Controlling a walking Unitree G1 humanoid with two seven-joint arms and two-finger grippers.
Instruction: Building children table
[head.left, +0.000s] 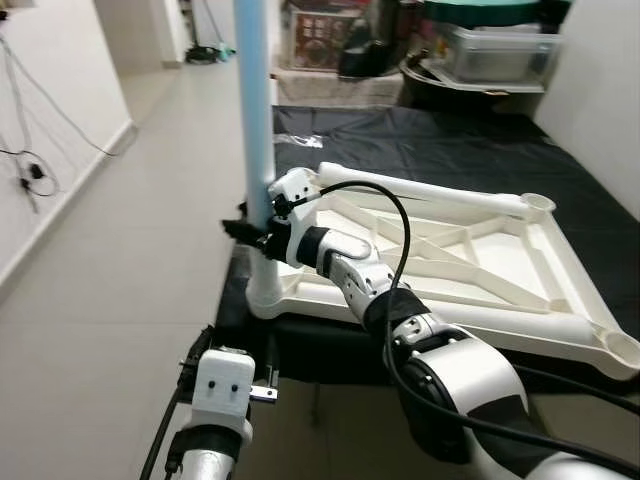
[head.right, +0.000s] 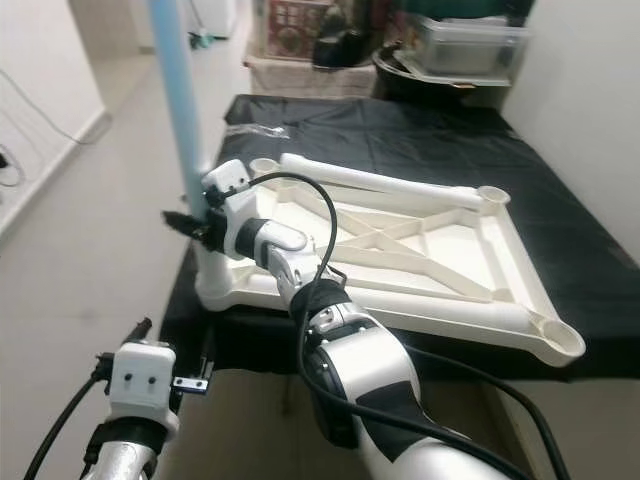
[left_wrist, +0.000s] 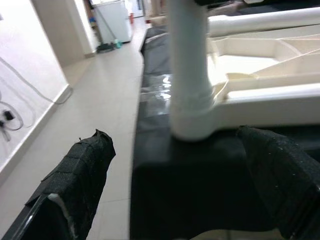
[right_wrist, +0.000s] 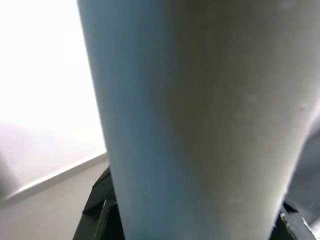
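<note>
Black cloth covers the table (head.left: 440, 150), where the white tabletop (head.left: 470, 270) lies upside down. Right tool (head.left: 252, 232) is closed around the blue leg (head.left: 255, 110), standing in the corner socket (head.left: 265, 285). Left tool (head.left: 205, 375) hangs open below. If pushed tilted, the leg may jam. No writing is readable.

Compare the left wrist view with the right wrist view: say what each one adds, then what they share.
Left wrist view: the left gripper open and low, short of the black-covered platform, the white corner socket of the upturned white tabletop, and tiled floor beyond.
Right wrist view: a very close look at the pale blue leg, with the right gripper closed round it.
Shared: that same upright leg, standing in the corner socket.
</note>
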